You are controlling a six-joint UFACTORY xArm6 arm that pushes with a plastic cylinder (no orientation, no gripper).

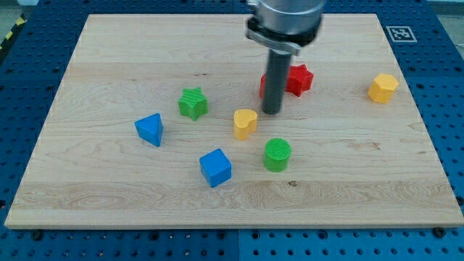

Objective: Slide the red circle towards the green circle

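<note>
The red circle [262,87] is mostly hidden behind my rod; only a red sliver shows at the rod's left side. The green circle [278,154] lies below it, towards the view's bottom, apart from everything. My tip [271,112] rests on the board just below the red circle and right of the yellow heart [245,123], about a block's width above the green circle. Whether the tip touches the red circle cannot be told.
A red star [298,78] sits just right of the rod. A green star [193,102], a blue triangle [149,128] and a blue cube [215,167] lie to the left. A yellow hexagon [382,87] is at the far right. The wooden board [109,210] ends on all sides.
</note>
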